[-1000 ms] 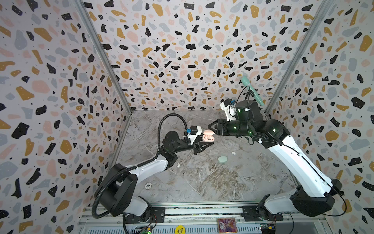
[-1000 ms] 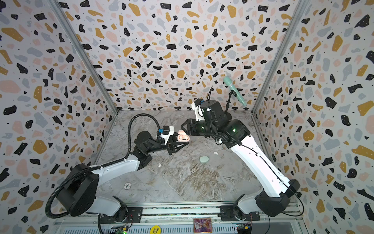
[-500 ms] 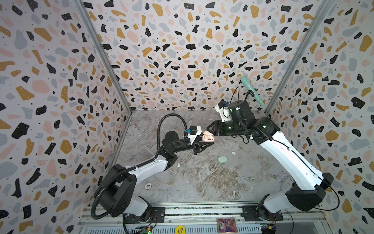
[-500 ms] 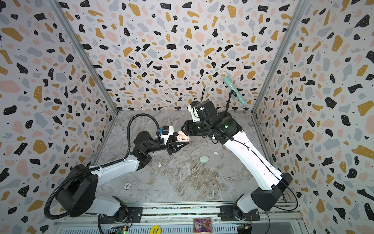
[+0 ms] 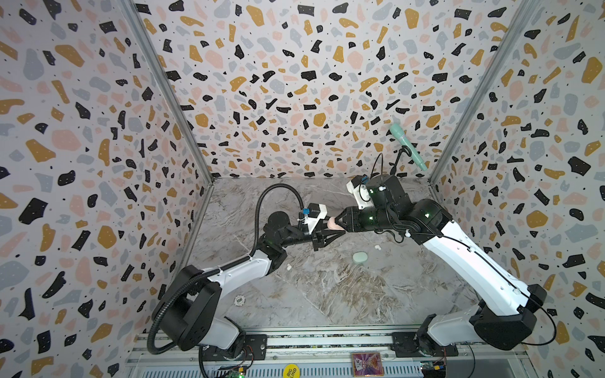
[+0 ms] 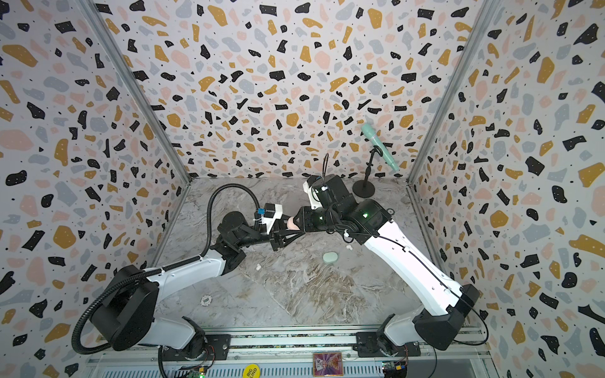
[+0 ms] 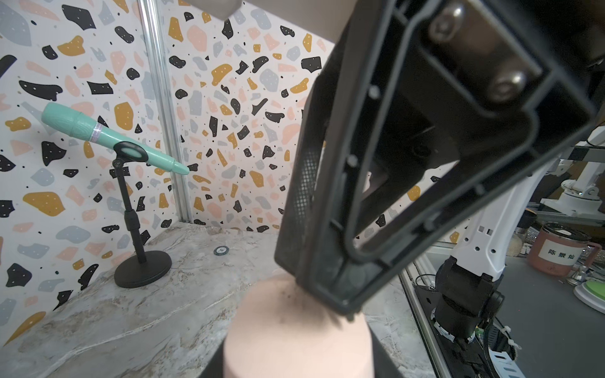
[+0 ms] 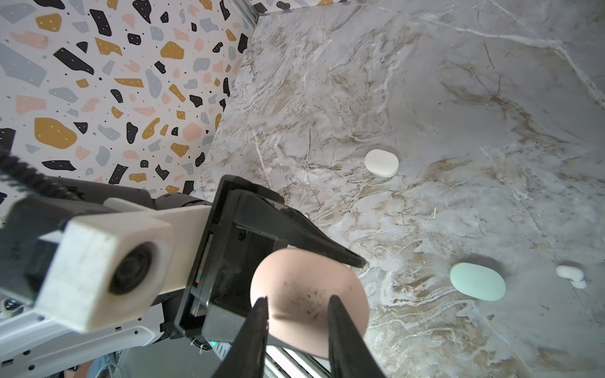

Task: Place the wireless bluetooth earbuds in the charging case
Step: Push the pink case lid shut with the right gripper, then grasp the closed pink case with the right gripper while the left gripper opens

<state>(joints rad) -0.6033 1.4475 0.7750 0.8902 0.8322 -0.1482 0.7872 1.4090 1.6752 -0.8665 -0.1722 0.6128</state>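
A pale pink charging case [image 5: 333, 224] [image 6: 289, 223] hangs above the table's back middle, lid closed, with my left gripper [image 5: 338, 229] shut on it. It fills the bottom of the left wrist view [image 7: 294, 337]. My right gripper [image 8: 296, 301] meets it from the right, jaws slightly apart over the case's [image 8: 307, 288] smudged top; one fingertip [image 7: 340, 311] touches it. A closed mint green case [image 5: 360, 257] [image 8: 478, 281] lies on the table with two white earbuds [image 5: 377, 247] [image 8: 569, 273] beside it. A third white earbud [image 5: 289, 267] [image 8: 381, 162] lies near the left arm.
A mint microphone [image 5: 407, 147] on a black stand [image 6: 363, 189] [image 7: 140, 268] occupies the back right corner. One poker chip [image 5: 239, 299] lies front left, another [image 7: 220, 250] near the right wall. Patterned walls close three sides; a metal rail [image 5: 327, 340] runs along the front.
My right arm has moved down and brought its gripper onto the pink case, with its jaws a little narrower. The left gripper has held the case still.
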